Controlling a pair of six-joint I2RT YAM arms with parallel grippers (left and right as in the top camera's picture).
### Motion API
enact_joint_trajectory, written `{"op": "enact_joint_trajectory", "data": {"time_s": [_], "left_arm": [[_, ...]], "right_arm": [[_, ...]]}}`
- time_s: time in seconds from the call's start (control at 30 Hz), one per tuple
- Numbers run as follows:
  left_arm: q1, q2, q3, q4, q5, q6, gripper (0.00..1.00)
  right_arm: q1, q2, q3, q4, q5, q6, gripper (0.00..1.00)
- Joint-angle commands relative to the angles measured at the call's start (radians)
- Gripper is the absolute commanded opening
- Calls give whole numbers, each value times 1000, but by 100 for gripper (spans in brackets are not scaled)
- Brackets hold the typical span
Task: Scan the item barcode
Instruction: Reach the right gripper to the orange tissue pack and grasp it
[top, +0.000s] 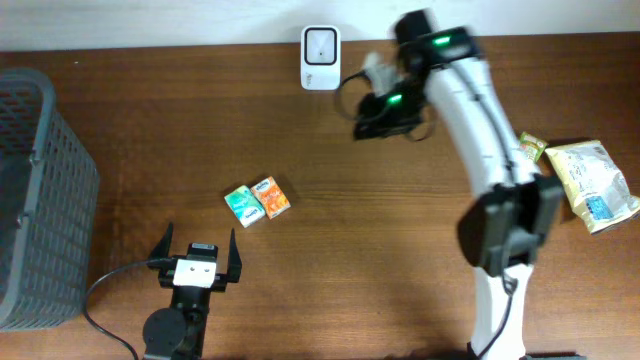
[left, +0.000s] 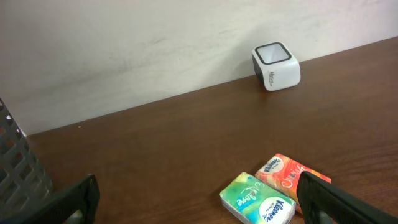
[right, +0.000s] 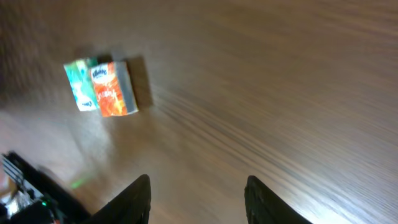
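Two tissue packs lie side by side left of the table's middle: a green one (top: 243, 206) (left: 258, 200) (right: 78, 84) and an orange one (top: 271, 197) (left: 287, 175) (right: 112, 89). The white barcode scanner (top: 320, 45) (left: 277, 65) stands at the back edge by the wall. My left gripper (top: 200, 262) (left: 200, 210) rests open near the front, just short of the packs. Raised to the right of the scanner, my right gripper (top: 375, 120) (right: 199, 205) is blurred by motion; its fingers (right: 134, 202) stand apart with nothing between them.
A grey mesh basket (top: 40, 200) (left: 15, 168) fills the left side. At the right edge lie a yellow-and-white snack bag (top: 595, 185) and a small yellow packet (top: 530, 148). The right arm's base (top: 505, 235) stands at the front right.
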Motion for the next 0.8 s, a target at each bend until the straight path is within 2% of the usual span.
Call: {"op": "enact_joint_trajectory", "data": {"time_s": [0.0, 0.17, 0.77], "left_arm": [[2, -4, -6, 2, -7, 12, 99], [2, -4, -6, 2, -7, 12, 99], [2, -4, -6, 2, -7, 12, 99]], "right_arm": [[110, 108, 0, 49, -20, 4, 48], [201, 185, 0, 135, -19, 4, 48], [193, 189, 0, 153, -19, 11, 47]]}}
